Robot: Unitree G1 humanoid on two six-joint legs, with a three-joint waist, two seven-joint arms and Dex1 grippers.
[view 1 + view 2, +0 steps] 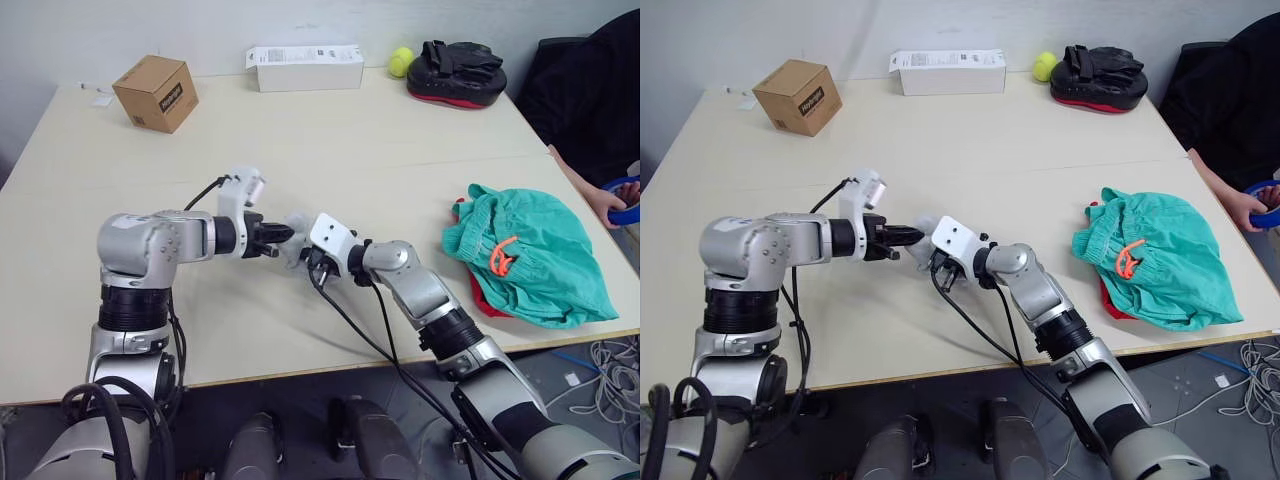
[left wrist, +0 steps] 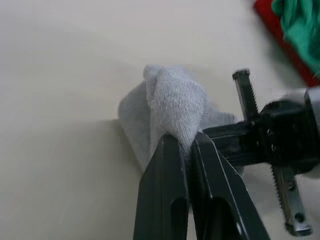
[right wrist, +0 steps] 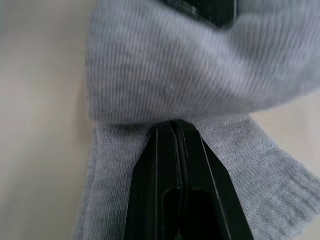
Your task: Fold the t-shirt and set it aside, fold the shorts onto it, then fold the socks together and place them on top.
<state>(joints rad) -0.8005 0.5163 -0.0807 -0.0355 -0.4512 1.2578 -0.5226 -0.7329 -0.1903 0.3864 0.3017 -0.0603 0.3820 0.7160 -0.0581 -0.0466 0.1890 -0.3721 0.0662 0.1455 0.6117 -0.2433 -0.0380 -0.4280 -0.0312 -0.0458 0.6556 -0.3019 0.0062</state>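
The light grey socks [image 1: 296, 240] hang bunched between my two grippers over the middle of the table [image 1: 320, 150]. My left gripper [image 2: 186, 144] is shut on a fold of the socks [image 2: 172, 100]. From the other side, my right gripper [image 3: 175, 129] is shut on the knit of the socks [image 3: 165, 70]. At the right edge the teal shorts [image 1: 535, 250] lie crumpled on the red t-shirt [image 1: 486, 301], of which just a strip shows.
A person's hand [image 1: 604, 203] with a blue roll rests by the shorts at the right edge. Along the back stand a cardboard box [image 1: 155, 92], a white box [image 1: 305, 68], a tennis ball [image 1: 401, 61] and a black-and-red pad [image 1: 456, 72].
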